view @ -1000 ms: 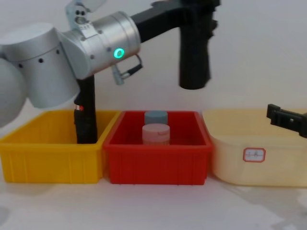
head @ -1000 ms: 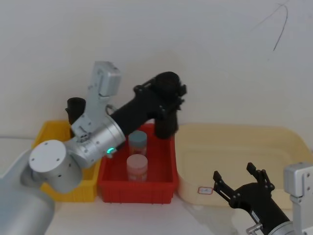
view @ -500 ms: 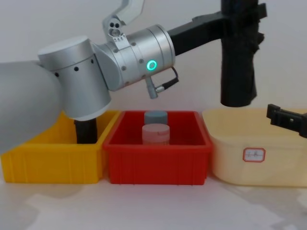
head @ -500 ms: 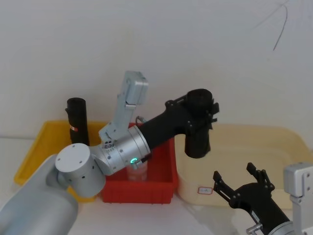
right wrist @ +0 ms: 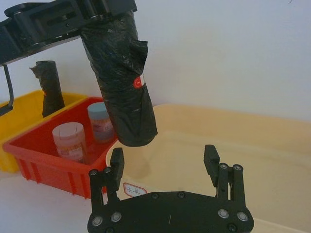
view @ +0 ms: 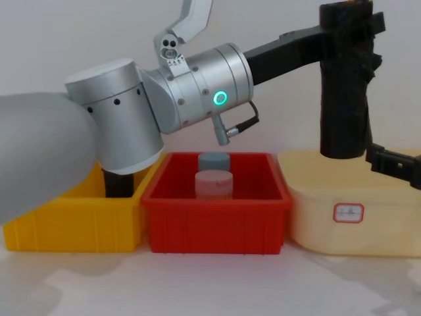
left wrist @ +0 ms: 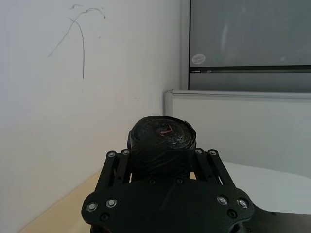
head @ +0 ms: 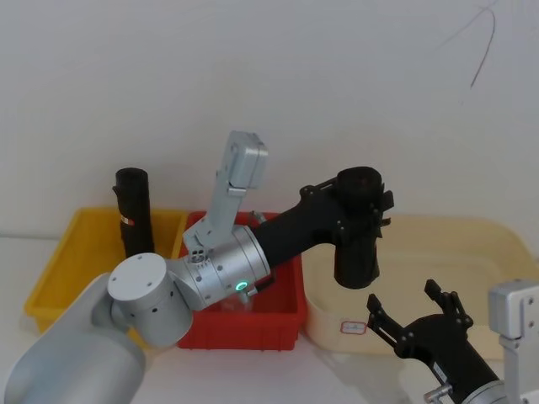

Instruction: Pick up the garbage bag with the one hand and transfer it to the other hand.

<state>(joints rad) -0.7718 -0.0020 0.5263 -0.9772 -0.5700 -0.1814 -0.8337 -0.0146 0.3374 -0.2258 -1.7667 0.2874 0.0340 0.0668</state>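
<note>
Black garbage bag now nearer right claw.

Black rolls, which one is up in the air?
The garbage bag in the left gripper, above the cream tub; the other roll stands in the yellow bin.

Black wrinkled garbage bag, yellow bin, red bin, cream tray, green ring on silver arm.

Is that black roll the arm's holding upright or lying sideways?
Upright: the garbage bag hangs near vertical, clamped near its top by the left gripper, its lower end free above the cream tub.
</note>
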